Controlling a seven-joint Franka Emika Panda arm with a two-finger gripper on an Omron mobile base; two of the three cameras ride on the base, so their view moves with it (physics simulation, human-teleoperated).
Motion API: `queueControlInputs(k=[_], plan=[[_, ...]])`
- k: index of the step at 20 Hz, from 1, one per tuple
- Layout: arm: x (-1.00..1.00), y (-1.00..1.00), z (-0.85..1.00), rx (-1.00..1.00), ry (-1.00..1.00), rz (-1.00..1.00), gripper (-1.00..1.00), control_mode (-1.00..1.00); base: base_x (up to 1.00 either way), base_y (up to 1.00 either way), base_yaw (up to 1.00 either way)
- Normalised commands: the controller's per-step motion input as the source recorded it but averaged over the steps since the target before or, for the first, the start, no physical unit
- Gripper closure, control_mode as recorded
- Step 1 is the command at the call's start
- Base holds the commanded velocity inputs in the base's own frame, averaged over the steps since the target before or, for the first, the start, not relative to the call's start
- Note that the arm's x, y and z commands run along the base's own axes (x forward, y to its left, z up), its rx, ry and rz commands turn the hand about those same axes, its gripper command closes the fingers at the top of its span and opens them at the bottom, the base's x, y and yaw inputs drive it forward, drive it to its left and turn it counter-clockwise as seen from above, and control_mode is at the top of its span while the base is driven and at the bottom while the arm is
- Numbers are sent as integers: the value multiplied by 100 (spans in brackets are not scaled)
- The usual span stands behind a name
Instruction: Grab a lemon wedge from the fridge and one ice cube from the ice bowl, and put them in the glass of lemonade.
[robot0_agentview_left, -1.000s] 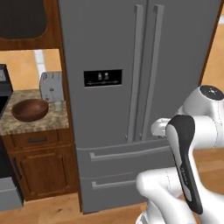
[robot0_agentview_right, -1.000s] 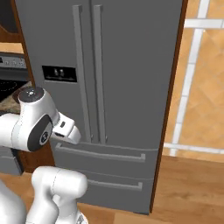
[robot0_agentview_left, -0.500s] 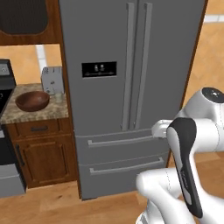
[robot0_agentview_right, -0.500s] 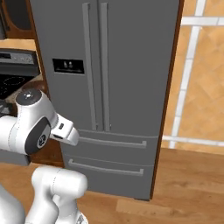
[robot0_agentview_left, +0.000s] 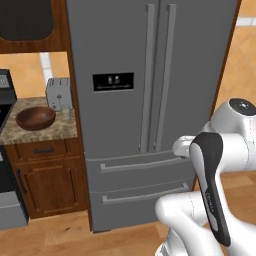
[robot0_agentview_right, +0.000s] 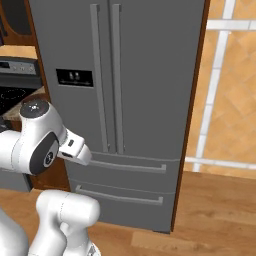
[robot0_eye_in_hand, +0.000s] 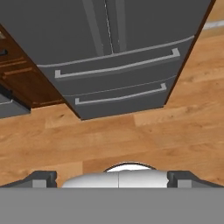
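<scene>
The grey steel fridge (robot0_agentview_left: 150, 115) stands straight ahead with both doors and both lower drawers closed; its fridge drawers (robot0_eye_in_hand: 118, 81) also show in the hand view. On the granite counter (robot0_agentview_left: 50, 132) to its left sits the dark wooden ice bowl (robot0_agentview_left: 35, 118); what it holds is not visible from here. I cannot make out the glass of lemonade. My gripper (robot0_eye_in_hand: 113, 179) hangs low in front of the fridge, above the wooden floor. It is open, its fingertips (robot0_eye_in_hand: 43, 178) far apart with nothing between them. No lemon wedge is in sight.
A silver toaster (robot0_agentview_left: 59, 93) stands behind the bowl against the fridge's side. A stove (robot0_agentview_right: 15, 90) lies further left, with wooden cabinets (robot0_agentview_left: 45, 175) under the counter. Wooden floor (robot0_eye_in_hand: 131, 131) stretches in front of the fridge, and a tiled wall (robot0_agentview_right: 225, 90) is on the right.
The whole picture has shifted, so the base has driven in front of the fridge. The arm keeps its pose, and the fridge stays closed.
</scene>
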Motion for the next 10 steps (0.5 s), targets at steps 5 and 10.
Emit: queueControlInputs(k=[5, 10], plan=[[0, 0, 0, 0, 0, 0, -100, 100, -30, 0, 0], [0, 0, 0, 0, 0, 0, -100, 100, -3, 0, 0]])
